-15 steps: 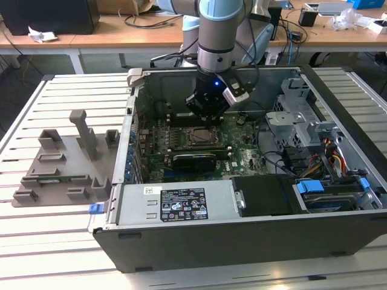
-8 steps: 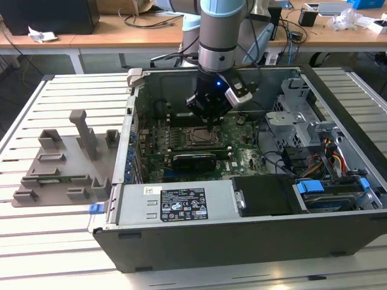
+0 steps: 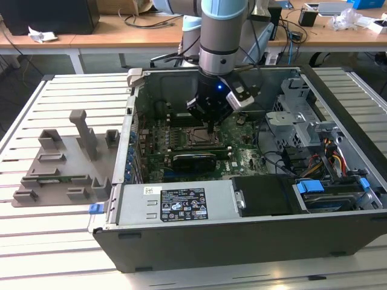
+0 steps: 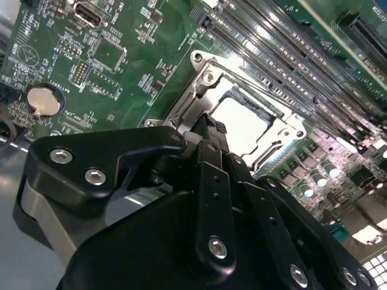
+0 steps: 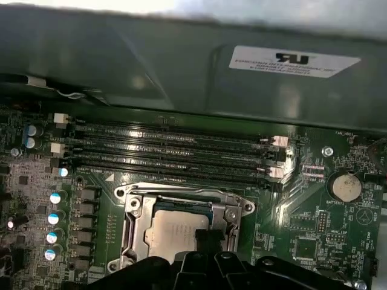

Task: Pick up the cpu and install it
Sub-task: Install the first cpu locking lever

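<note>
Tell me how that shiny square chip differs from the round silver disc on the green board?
The cpu is square with a pale, brushed metal top; the coin battery is round and smaller. The cpu lies inside the metal-framed socket, partly hidden by the pincer close over it; the coin battery sits in its own holder off to the side, with nothing over it. Both are silvery, lie flat and sit on the same green motherboard.
</note>
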`<control>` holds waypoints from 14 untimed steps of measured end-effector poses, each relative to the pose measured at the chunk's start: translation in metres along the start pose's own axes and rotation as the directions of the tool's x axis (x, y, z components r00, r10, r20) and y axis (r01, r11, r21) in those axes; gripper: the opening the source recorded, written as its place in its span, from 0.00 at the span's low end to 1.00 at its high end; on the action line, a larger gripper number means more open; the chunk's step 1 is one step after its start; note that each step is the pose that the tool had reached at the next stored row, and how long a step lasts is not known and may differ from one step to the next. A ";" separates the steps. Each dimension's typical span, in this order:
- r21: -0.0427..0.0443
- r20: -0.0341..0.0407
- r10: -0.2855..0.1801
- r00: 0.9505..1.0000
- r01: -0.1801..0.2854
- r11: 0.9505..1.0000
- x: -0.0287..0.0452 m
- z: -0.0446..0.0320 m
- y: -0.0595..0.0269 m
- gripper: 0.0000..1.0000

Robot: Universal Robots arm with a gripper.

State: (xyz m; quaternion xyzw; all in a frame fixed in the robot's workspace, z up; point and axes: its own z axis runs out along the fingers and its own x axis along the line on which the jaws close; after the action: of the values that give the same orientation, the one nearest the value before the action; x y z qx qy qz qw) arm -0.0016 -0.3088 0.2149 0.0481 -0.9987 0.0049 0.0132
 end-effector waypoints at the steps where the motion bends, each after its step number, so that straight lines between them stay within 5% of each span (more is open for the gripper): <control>1: 0.000 0.000 0.000 1.000 0.000 1.000 0.0000 -0.0033 -0.0001 0.11; 10: 0.001 0.000 0.000 1.000 0.000 1.000 0.0005 -0.0224 -0.0002 0.11; 14: 0.003 0.000 0.000 1.000 0.000 1.000 0.0011 -0.0455 -0.0004 0.11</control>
State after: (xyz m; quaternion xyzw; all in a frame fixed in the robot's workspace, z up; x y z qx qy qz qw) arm -0.0015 -0.3088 0.2604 0.0482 -0.9987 0.0065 0.0132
